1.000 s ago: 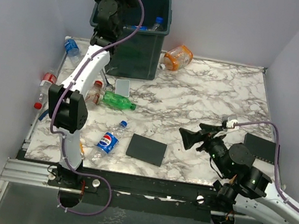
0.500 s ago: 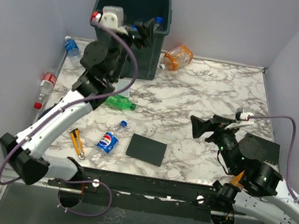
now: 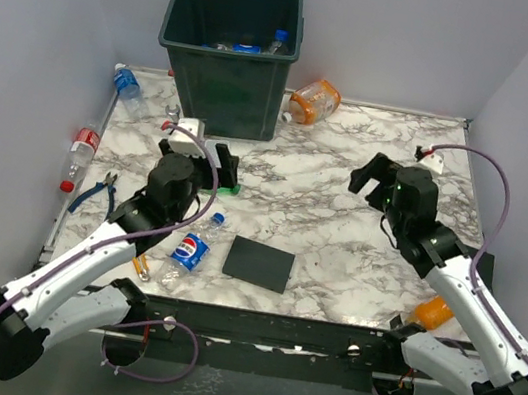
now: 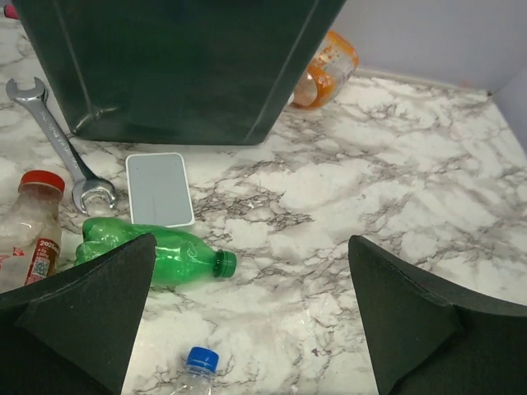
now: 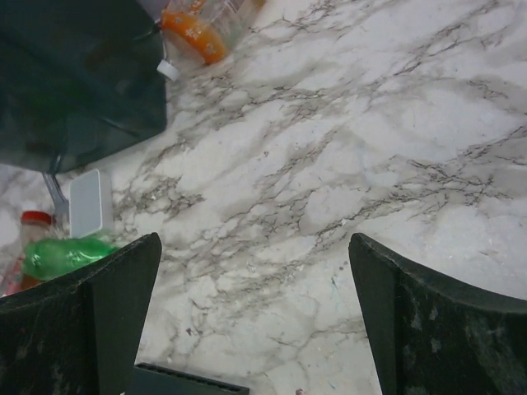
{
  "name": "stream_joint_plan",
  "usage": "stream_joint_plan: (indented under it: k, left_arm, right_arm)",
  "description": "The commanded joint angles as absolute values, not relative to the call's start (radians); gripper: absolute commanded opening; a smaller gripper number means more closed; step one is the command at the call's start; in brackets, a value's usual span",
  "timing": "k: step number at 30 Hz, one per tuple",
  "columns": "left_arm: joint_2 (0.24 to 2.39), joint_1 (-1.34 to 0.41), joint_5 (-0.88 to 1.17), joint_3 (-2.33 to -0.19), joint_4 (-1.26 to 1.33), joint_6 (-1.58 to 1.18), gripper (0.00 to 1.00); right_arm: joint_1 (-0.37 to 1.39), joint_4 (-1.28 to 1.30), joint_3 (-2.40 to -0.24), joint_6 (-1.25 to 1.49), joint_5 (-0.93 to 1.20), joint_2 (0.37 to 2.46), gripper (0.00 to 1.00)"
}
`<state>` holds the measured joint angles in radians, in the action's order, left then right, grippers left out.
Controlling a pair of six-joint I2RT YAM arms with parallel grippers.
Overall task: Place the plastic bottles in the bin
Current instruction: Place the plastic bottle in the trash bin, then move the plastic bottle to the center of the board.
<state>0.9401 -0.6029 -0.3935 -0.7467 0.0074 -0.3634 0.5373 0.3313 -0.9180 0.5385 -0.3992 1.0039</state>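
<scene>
Just beneath the left jaws, which stand wide apart and hold nothing, a crushed green bottle (image 4: pixel 156 257) lies on the marble worktop (image 3: pixel 351 161), beside a white flat box (image 4: pixel 159 188) and a wrench (image 4: pixel 48 132). The right jaws, likewise apart and empty, hang over bare marble with open room all round. Toward the front edge lie a bottle with a blue Pepsi label (image 3: pixel 192 248) and a black square plate (image 3: pixel 259 264). At the back, the dark green bin (image 3: pixel 225 80) holds bottles (image 3: pixel 278 43); an orange-labelled bottle (image 3: pixel 312 101) lies beside it. A red-capped bottle (image 3: pixel 78 148) lies past the left edge, by the pale wall.
</scene>
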Motion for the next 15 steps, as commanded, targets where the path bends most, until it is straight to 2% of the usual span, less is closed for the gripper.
stream_joint_plan:
  k: [1, 7, 15]
  left_arm:
    - [0.8, -0.606, -0.423, -0.677, 0.016, -0.439, 0.99]
    - [0.637, -0.605, -0.555, -0.561, 0.004, -0.543, 0.99]
    - [0.601, -0.606, -0.54, -0.509, 0.025, -0.523, 0.99]
  right_arm:
    - [0.405, 0.126, -0.861, 0.74, -0.148, 1.083, 1.0]
    - [0.316, -0.149, -0.893, 0.859, -0.041, 1.376, 1.0]
    - [0.308, -0.272, -1.279, 0.859, 0.059, 1.866, 1.0]
